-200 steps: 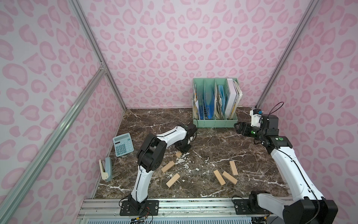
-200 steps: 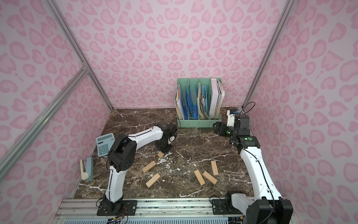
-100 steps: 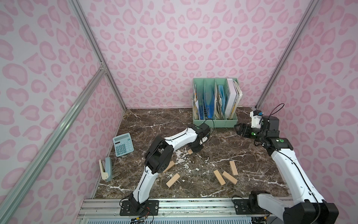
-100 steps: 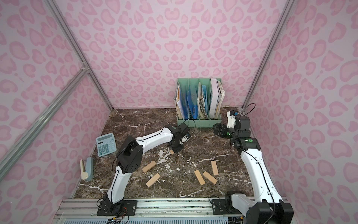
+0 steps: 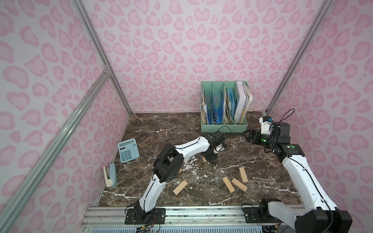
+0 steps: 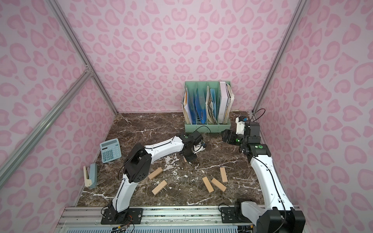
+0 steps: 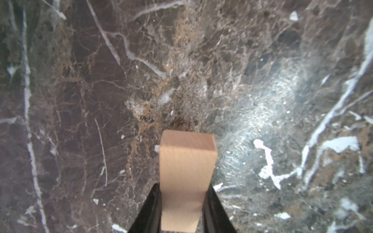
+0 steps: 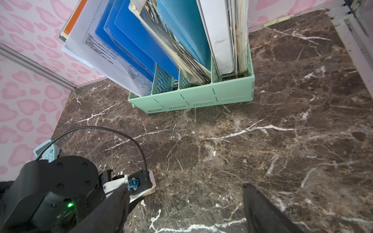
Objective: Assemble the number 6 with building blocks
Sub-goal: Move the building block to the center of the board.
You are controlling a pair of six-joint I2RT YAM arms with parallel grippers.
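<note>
Building blocks: one plank [image 7: 186, 161] is clamped endwise in the left gripper [image 7: 183, 185], low over the marble table [image 5: 161, 125]; contact unclear. Five loose planks [image 6: 159, 187] lie flat, scattered nearer the front edge. Right gripper [image 8: 184, 186] is spread wide, empty, near the green file rack [image 5: 224, 129].

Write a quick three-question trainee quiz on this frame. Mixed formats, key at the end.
1. Which is shut on a plank: the left pincer or the right pincer?
2. How many loose planks lie on the table? A) three B) five C) six
3. True or false: the loose planks already outline a 6.

Key
1. The left pincer; the right pincer stands open and empty.
2. B
3. False; they lie scattered, with no digit formed.
</note>
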